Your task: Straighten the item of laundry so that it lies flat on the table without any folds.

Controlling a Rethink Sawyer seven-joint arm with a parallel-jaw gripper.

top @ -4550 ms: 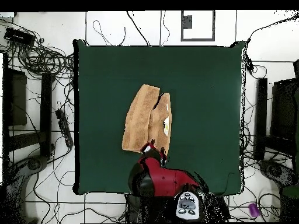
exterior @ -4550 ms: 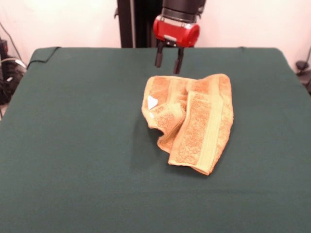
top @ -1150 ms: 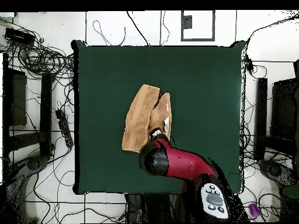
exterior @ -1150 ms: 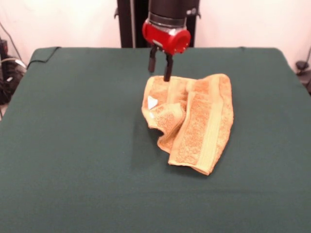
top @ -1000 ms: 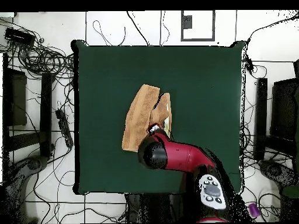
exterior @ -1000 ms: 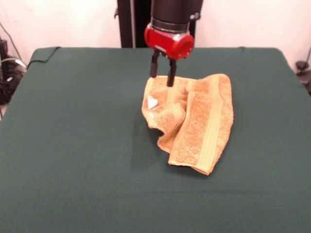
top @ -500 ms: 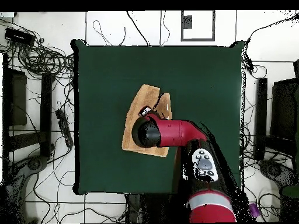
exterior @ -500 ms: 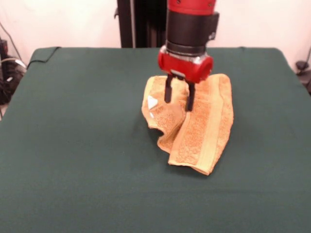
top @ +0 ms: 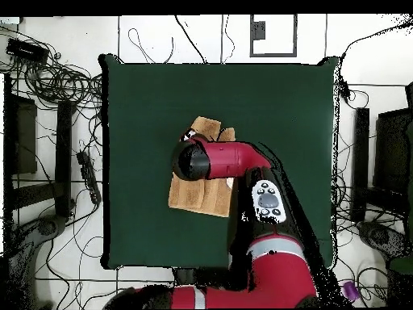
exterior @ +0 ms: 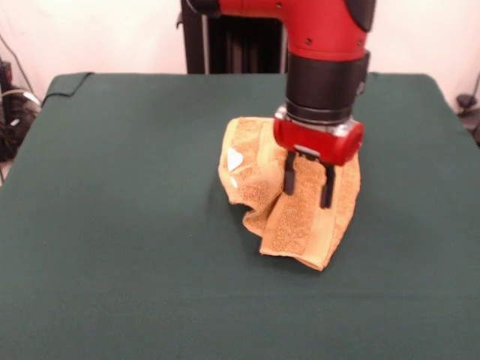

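The gripper (exterior: 307, 184), fingers spread apart, hangs directly above the folded towel (exterior: 300, 214) on the table (exterior: 120, 225).

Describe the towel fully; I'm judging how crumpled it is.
The towel is orange-tan terry with woven border bands and a small white label on its left part. It lies crumpled near the middle of the green table, folded over itself in overlapping layers. The gripper hangs over its right part, fingers open, contact unclear.
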